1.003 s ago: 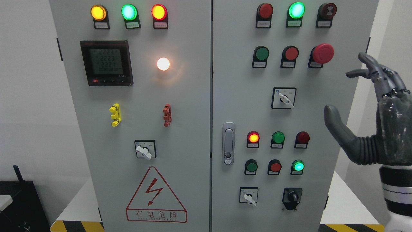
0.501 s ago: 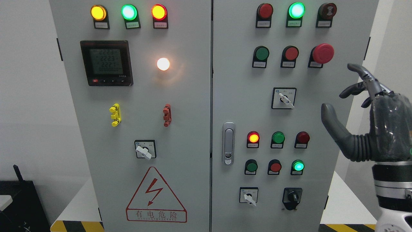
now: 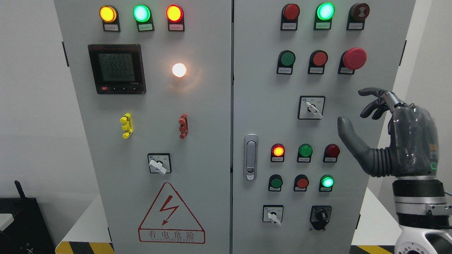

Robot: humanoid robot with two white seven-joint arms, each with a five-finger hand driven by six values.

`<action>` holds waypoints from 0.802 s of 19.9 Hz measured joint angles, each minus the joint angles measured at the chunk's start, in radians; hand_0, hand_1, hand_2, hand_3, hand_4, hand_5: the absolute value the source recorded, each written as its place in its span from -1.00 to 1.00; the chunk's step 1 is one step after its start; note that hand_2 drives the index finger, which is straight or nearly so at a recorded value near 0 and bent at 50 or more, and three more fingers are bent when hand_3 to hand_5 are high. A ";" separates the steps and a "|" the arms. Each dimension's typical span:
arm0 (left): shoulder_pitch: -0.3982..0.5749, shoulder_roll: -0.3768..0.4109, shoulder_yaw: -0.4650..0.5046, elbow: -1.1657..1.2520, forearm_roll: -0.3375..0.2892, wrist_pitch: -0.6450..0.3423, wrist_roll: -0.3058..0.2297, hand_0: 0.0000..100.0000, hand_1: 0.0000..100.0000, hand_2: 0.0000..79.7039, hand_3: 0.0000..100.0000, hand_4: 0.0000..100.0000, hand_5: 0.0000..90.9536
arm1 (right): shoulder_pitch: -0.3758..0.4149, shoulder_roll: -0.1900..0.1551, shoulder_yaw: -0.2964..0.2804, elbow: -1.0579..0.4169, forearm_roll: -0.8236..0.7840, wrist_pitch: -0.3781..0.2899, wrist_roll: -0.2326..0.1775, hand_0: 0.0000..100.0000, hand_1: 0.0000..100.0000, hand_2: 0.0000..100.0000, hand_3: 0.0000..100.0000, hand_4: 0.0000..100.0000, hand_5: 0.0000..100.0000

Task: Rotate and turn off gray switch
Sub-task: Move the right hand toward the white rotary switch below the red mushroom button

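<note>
A grey-white rotary switch (image 3: pixel 311 108) sits mid-height on the right door of the control cabinet, its lever pointing down-right. Two like switches sit lower: one on the left door (image 3: pixel 158 164) and one at the bottom of the right door (image 3: pixel 273 215). My right hand (image 3: pixel 353 107) is raised at the right, just right of the upper switch and level with it, not touching it. Its thumb (image 3: pixel 349 139) points up and its fingers (image 3: pixel 374 97) are bent forward, holding nothing. The left arm is out of view.
The cabinet (image 3: pixel 212 106) carries lit and unlit indicator lamps, push buttons, a red emergency button (image 3: pixel 354 58), a black rotary knob (image 3: pixel 320 214), a door latch (image 3: pixel 250 157) and a digital meter (image 3: pixel 117 68). A black device (image 3: pixel 17 222) stands at the lower left.
My right hand has moved down and left, closer to the upper right-door switch, and its fingers have bent further forward. The switch levers have not moved.
</note>
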 measured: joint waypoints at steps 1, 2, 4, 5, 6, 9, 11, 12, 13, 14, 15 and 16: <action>0.000 0.000 0.000 0.000 0.000 0.000 -0.001 -0.76 -0.22 -1.00 -1.00 -1.00 -1.00 | 0.000 0.003 0.006 0.002 0.000 0.016 0.000 -0.65 -0.42 -0.23 0.46 0.59 1.00; 0.000 0.000 0.000 0.000 0.000 0.000 -0.002 -0.76 -0.22 -1.00 -1.00 -1.00 -1.00 | -0.001 0.006 0.011 0.004 0.000 0.025 -0.001 -0.65 -0.42 -0.23 0.47 0.59 1.00; 0.000 0.000 0.000 0.000 0.000 0.000 -0.002 -0.76 -0.22 -1.00 -1.00 -1.00 -1.00 | -0.002 0.011 0.019 0.008 0.000 0.046 -0.002 -0.67 -0.42 -0.23 0.52 0.58 1.00; 0.000 0.000 0.000 0.000 0.000 0.000 -0.001 -0.76 -0.22 -1.00 -1.00 -1.00 -1.00 | -0.002 0.013 0.024 0.010 0.000 0.050 -0.003 -0.68 -0.41 -0.22 0.54 0.58 1.00; 0.000 0.000 0.000 0.000 0.000 0.000 0.001 -0.76 -0.22 -1.00 -1.00 -1.00 -1.00 | -0.003 0.015 0.029 0.013 0.000 0.053 -0.004 -0.68 -0.41 -0.22 0.57 0.61 1.00; 0.000 0.000 0.000 0.000 0.000 0.000 0.003 -0.76 -0.22 -1.00 -1.00 -1.00 -1.00 | -0.005 0.020 0.049 0.022 0.000 0.057 -0.031 -0.69 -0.38 -0.21 0.64 0.66 0.99; 0.000 0.000 0.000 0.000 0.000 0.000 0.003 -0.76 -0.22 -1.00 -1.00 -1.00 -1.00 | -0.007 0.022 0.061 0.030 0.000 0.058 -0.041 -0.69 -0.37 -0.21 0.67 0.67 0.99; 0.000 0.000 0.000 0.000 0.000 0.000 0.003 -0.76 -0.22 -1.00 -1.00 -1.00 -1.00 | -0.008 0.023 0.066 0.034 0.000 0.059 -0.045 -0.69 -0.36 -0.18 0.68 0.68 1.00; 0.000 0.000 0.000 0.000 0.000 0.000 0.003 -0.76 -0.22 -1.00 -1.00 -1.00 -1.00 | -0.010 0.025 0.070 0.039 0.000 0.059 -0.048 -0.70 -0.36 -0.16 0.68 0.68 1.00; 0.000 0.000 0.000 0.000 0.000 0.000 0.003 -0.76 -0.22 -1.00 -1.00 -1.00 -1.00 | -0.012 0.026 0.075 0.043 0.000 0.061 -0.050 -0.70 -0.36 -0.12 0.69 0.68 1.00; 0.000 0.000 0.000 0.000 0.000 0.000 0.003 -0.76 -0.22 -1.00 -1.00 -1.00 -1.00 | -0.013 0.028 0.079 0.047 0.001 0.066 -0.051 -0.70 -0.36 -0.09 0.69 0.68 1.00; 0.000 0.000 0.000 0.000 0.000 0.000 0.003 -0.76 -0.22 -1.00 -1.00 -1.00 -1.00 | -0.015 0.029 0.082 0.051 0.001 0.076 -0.052 -0.70 -0.36 -0.07 0.69 0.68 1.00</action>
